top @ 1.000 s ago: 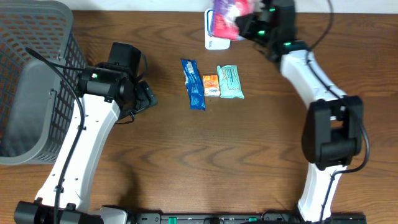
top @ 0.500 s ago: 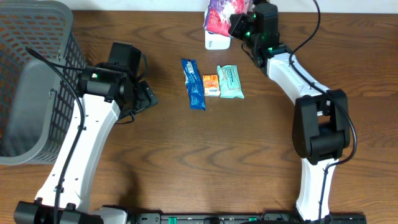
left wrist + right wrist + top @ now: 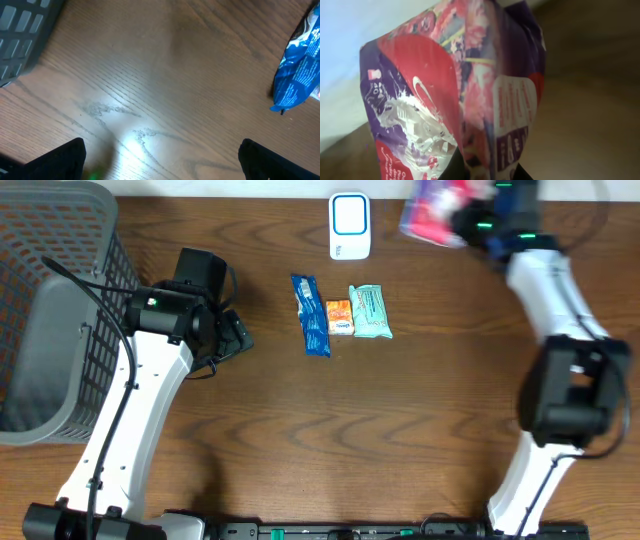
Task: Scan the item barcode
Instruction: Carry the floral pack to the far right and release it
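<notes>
Right jaws are clamped tight on a purple-and-pink foil packet [image 3: 432, 202], held at the upper right of the frame, well apart from the white barcode scanner [image 3: 349, 225] at top centre of the desk [image 3: 400, 430]. Left jaws stand fully open and empty over bare wood, near the blue wrapper [image 3: 311, 315]. Recommendation: carry the packet over the scanner window, barcode face square to it, steady and uncrumpled. Barcode location cannot be confirmed.

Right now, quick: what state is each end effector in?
Left end effector: open, holding nothing.
Right end effector: closed on the packet.
</notes>
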{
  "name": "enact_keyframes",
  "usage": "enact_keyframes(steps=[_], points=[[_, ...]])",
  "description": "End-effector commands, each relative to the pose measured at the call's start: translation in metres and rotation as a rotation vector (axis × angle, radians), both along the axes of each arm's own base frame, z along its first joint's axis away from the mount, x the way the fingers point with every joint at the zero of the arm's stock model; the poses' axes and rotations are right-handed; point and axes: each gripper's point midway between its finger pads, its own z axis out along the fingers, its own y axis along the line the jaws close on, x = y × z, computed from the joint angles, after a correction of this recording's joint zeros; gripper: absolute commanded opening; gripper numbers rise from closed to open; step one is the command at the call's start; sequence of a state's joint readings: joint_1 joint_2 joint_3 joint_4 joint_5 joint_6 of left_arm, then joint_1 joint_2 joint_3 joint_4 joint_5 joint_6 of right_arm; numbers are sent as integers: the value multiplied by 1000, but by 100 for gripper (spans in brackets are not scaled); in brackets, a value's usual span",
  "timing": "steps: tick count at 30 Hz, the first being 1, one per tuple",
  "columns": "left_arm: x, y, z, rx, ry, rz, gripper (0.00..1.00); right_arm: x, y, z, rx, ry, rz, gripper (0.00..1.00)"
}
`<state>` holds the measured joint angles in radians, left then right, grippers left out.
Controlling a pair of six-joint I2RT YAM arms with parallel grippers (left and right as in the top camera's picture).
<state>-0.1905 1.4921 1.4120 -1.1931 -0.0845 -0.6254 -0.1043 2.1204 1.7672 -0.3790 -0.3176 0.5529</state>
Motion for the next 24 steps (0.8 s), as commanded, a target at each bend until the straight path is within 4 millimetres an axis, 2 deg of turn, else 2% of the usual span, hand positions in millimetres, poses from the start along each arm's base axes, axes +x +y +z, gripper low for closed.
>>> enact_keyframes(steps=[1,4,8,12,16,17,21,23,24], points=[[-1,2,-1,6,4,10,98,-25,-78,25,-101,7,-46,1],[-1,2,-1,6,4,10,98,-59,-142,3,-133,120,-130,1],[-1,2,-1,6,4,10,98,-105,-221,-14,-167,238,-296,1],[-1,2,-1,6,4,10,98,-134,-265,-20,-118,271,-421,1],[-1,2,-1,6,4,10,98,-158,-293,-34,-3,321,-657,1],[-1,2,-1,6,4,10,98,-163,-298,-44,47,321,-732,1],[-1,2,-1,6,4,10,98,-152,-295,-61,107,253,-761,2],[-1,2,-1,6,4,10,98,-141,-291,-66,121,198,-738,10],[-1,2,-1,6,4,10,98,-137,-291,-67,129,173,-747,19]])
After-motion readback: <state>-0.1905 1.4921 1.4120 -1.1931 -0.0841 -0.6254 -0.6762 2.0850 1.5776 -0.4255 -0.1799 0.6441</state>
